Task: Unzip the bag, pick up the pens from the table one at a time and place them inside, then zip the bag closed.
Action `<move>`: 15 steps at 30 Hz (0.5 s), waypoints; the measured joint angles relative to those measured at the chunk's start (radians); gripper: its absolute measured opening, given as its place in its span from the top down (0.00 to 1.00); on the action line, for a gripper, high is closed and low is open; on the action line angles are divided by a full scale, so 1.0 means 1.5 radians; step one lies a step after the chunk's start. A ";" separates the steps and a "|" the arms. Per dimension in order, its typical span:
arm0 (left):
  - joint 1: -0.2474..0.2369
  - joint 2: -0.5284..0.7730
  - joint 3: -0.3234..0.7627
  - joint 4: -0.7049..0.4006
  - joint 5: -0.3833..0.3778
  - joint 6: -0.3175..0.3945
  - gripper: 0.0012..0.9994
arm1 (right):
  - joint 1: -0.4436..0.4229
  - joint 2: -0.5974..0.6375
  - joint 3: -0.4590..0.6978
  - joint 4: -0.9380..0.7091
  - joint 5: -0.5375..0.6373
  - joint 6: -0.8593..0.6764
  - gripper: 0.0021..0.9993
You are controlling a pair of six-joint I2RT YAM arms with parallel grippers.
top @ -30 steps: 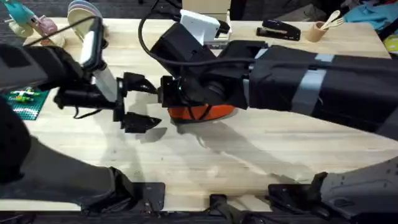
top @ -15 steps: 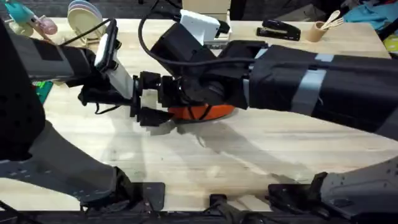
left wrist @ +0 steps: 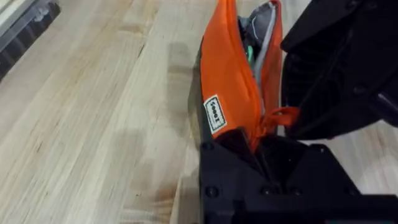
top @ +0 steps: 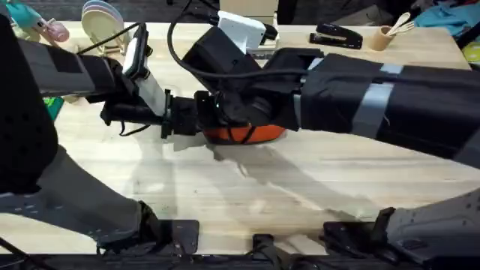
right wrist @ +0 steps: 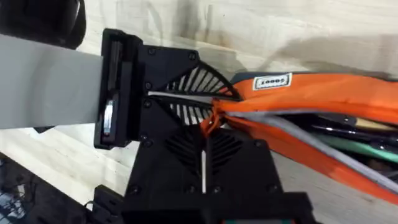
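The bag (top: 244,134) lies mid-table (top: 300,180), the left gripper (top: 182,118) at its nine o'clock end, pens (right wrist: 348,134) inside.

My left claw (left wrist: 261,152) is matt black plastic, as is my right claw (right wrist: 208,134). The bag (left wrist: 233,74) is soft orange cloth with a grey lining. The table (left wrist: 93,106) is smooth, pale jointed wood.
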 joint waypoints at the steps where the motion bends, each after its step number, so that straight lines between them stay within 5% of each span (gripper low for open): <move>1: 0.000 0.000 0.000 0.000 0.000 0.000 0.95 | -0.001 0.000 0.000 0.000 0.000 0.000 0.97; 15: 0.000 0.000 0.000 0.002 0.020 -0.003 0.96 | -0.087 -0.038 0.000 -0.012 -0.060 -0.017 0.97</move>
